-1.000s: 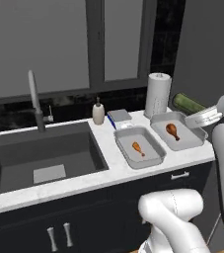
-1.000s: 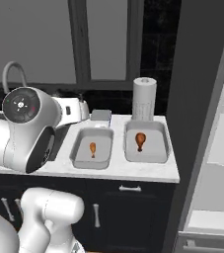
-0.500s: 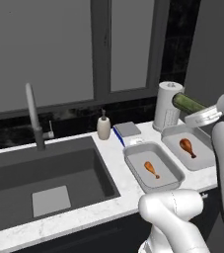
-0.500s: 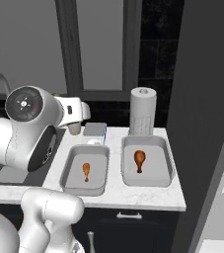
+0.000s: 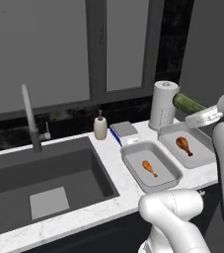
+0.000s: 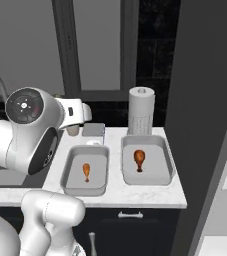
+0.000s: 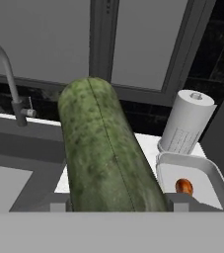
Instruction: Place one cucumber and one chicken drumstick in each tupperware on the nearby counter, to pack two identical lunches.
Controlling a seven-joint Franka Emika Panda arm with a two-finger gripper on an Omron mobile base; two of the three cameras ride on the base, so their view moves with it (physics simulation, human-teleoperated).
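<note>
The gripper (image 7: 114, 200) is clenched on a dark green cucumber (image 7: 106, 153), which sticks out past the hand and is carried high, above the far right tupperware (image 5: 201, 157) as the left base view shows it (image 5: 191, 103). Each tupperware already holds one chicken drumstick: one in the right container (image 5: 183, 145), one in the left container (image 5: 133, 156) (image 5: 149, 168).

The chief risk, as I judge it, is the release. The cucumber is round and long; let go from this height, or tilted, it may bounce or roll over the shallow rim onto the bench (image 5: 103, 205) or off its right edge. It could also land on the drumstick and sit proud of the rim.

A paper towel roll (image 5: 163, 105) stands just behind the right tupperware, close to the cucumber's tip; a swing of the hand could knock it over. Further left are a small grey block (image 5: 124, 129), a soap bottle (image 5: 100, 127), then the dark sink (image 5: 44, 180) and its tap (image 5: 29, 114), well apart from the drop.
</note>
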